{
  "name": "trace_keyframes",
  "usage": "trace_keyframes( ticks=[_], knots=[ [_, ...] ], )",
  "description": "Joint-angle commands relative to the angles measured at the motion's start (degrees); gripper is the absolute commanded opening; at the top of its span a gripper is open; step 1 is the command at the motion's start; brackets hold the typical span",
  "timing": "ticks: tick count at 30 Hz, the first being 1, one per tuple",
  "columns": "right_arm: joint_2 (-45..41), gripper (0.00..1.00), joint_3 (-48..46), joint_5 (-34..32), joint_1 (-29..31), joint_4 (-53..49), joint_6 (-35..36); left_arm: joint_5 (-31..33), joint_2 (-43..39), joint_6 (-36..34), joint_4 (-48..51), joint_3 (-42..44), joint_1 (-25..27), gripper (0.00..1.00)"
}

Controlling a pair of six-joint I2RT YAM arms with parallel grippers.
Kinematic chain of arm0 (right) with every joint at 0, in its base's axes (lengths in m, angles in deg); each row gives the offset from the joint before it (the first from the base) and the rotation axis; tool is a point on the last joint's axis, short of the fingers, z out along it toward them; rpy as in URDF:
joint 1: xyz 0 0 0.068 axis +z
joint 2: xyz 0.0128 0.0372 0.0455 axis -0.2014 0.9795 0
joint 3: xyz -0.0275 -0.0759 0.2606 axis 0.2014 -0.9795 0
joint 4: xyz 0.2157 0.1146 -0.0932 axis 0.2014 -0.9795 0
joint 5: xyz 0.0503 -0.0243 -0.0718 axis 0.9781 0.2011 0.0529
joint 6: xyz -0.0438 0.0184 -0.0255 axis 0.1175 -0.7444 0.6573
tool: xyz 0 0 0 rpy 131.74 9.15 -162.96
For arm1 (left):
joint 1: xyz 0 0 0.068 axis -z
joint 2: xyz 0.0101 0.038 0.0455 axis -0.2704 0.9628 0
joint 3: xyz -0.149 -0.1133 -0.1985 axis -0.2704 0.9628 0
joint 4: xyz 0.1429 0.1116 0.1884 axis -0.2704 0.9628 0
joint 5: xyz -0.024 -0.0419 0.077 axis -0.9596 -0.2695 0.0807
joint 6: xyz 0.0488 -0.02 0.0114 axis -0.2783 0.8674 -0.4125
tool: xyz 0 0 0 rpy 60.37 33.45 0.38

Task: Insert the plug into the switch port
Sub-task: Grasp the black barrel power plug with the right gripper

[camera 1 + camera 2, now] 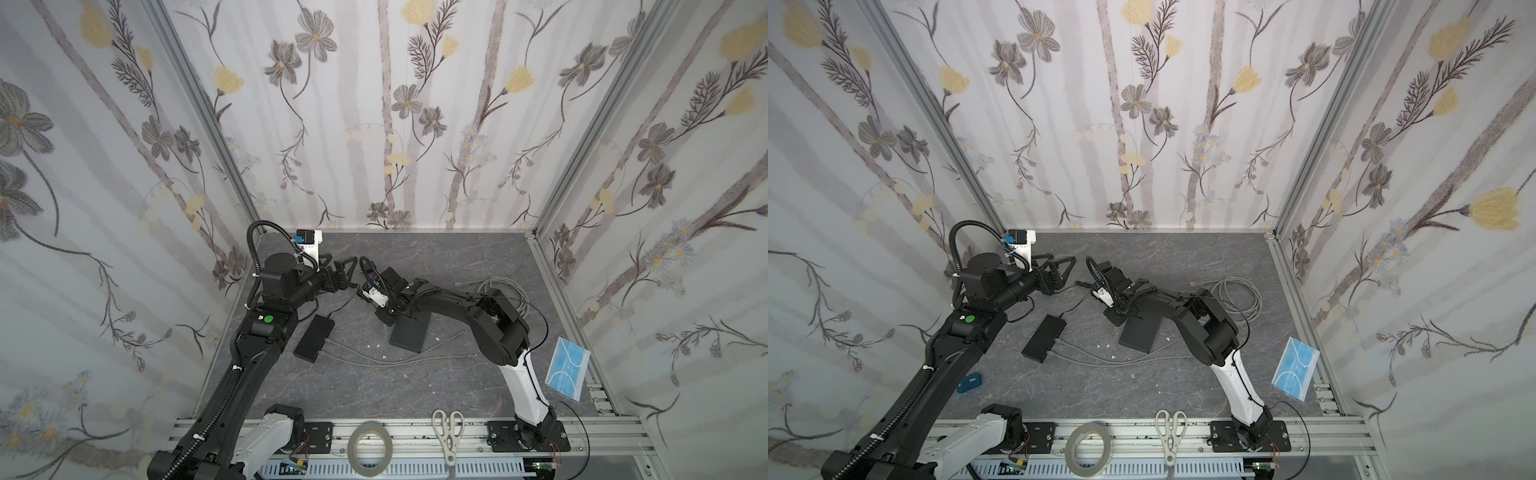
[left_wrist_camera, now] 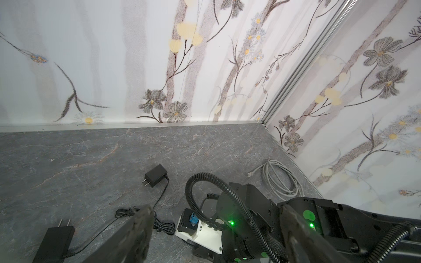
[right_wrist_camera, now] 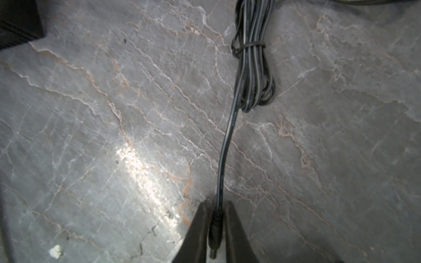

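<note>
Floral wallpaper closes in three sides of a grey, marble-patterned table (image 1: pixel 457 374). The right arm reaches in from the front rail toward the middle of the table. In the right wrist view, its right end effector (image 3: pixel 217 205) is clamped on the plug (image 3: pixel 214 234), a small black barrel connector pinched between the two dark fingers just above the table. From the plug a black cord (image 3: pixel 227 136) runs away to a tied bundle (image 3: pixel 255 75) lying on the table.

In both top views the plug itself is too small to make out. It sits at the tip of the right arm, between the two arms and apart from both switches. One black switch (image 1: pixel 313 338) lies near the left arm, with grey cables leaving its right edge and a thin black wire at its far end. A second switch (image 1: pixel 409 332) lies partly under the right arm's forearm.

The left end effector (image 1: pixel 337 266) hovers near the back left of the table with its fingers spread wide and nothing between them. The left wrist view shows a black power adapter (image 2: pixel 156 175) lying on the table.

A coiled grey cable (image 1: pixel 503 291) rests near the right wall, and a blue face mask (image 1: pixel 567 368) lies at the right edge. Scissors (image 1: pixel 448 432) and a tape roll (image 1: pixel 371 446) sit on the front rail.
</note>
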Motion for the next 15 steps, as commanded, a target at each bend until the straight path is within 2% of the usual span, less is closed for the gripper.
trace_keyframes(
  ticks=[1,8,15],
  knots=[
    [-0.89,0.05,-1.69,-0.94,0.11,0.85,-0.11,-0.52,-0.17,0.12,-2.11,-0.44,-0.11,0.88],
    [-9.63,0.02,-7.98,-1.52,0.14,3.5,0.3,-1.43,0.61,-0.81,-2.33,-0.33,-0.15,0.86],
    [-23.02,0.03,-17.3,-1.72,0.19,4.13,-0.31,-3.72,1.68,-1.98,-3.18,0.03,-0.14,0.84]
  ],
)
